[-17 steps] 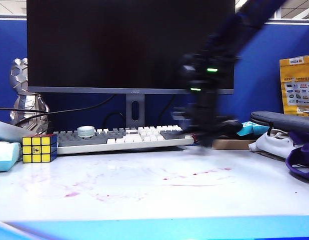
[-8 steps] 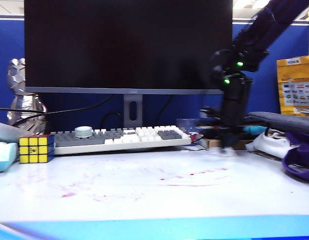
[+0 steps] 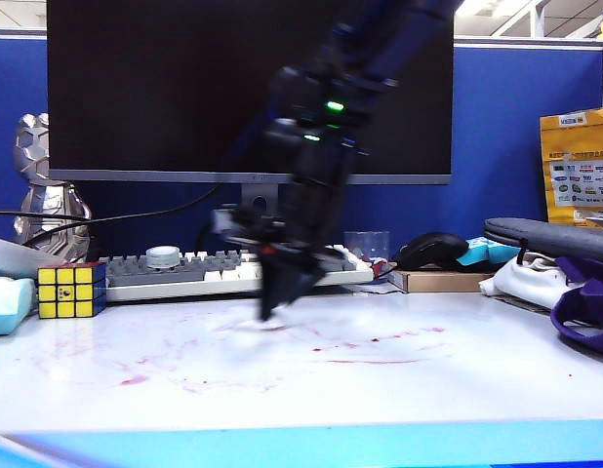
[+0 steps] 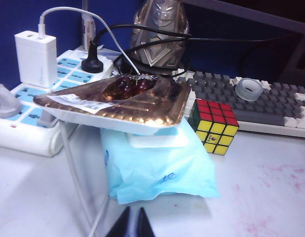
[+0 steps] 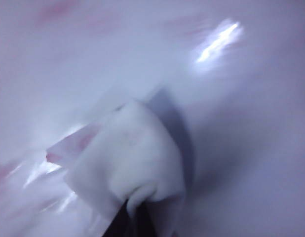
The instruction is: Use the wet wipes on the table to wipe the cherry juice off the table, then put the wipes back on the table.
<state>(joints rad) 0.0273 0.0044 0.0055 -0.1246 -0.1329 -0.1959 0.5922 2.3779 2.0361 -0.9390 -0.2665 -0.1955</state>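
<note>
My right gripper [image 3: 272,310] points down at the middle of the table [image 3: 477,390], just in front of the keyboard, and is blurred by motion. It is shut on the wet wipes [image 5: 128,163], a crumpled white sheet with a pink-stained corner, pressed to the surface as a white blur [image 3: 255,323]. Cherry juice [image 3: 365,361] lies in thin red streaks to its right, with a blotch [image 3: 138,379] and faint smears to its left. My left gripper [image 4: 133,223] is shut and empty, low over the table near a blue pack; the exterior view does not show it.
A monitor [image 3: 184,88] and keyboard [image 3: 175,275] stand behind the wiping area. A Rubik's cube [image 3: 75,290], blue wipes pack [image 4: 157,170], plate of cherries [image 4: 118,101] and power strip [image 4: 29,113] crowd the left. A mouse [image 3: 433,251] and purple-strapped cloth [image 3: 575,292] sit right.
The right arm has swept from the right of the table leftward to the middle, dragging the wipe along the surface. The left gripper has not moved.
</note>
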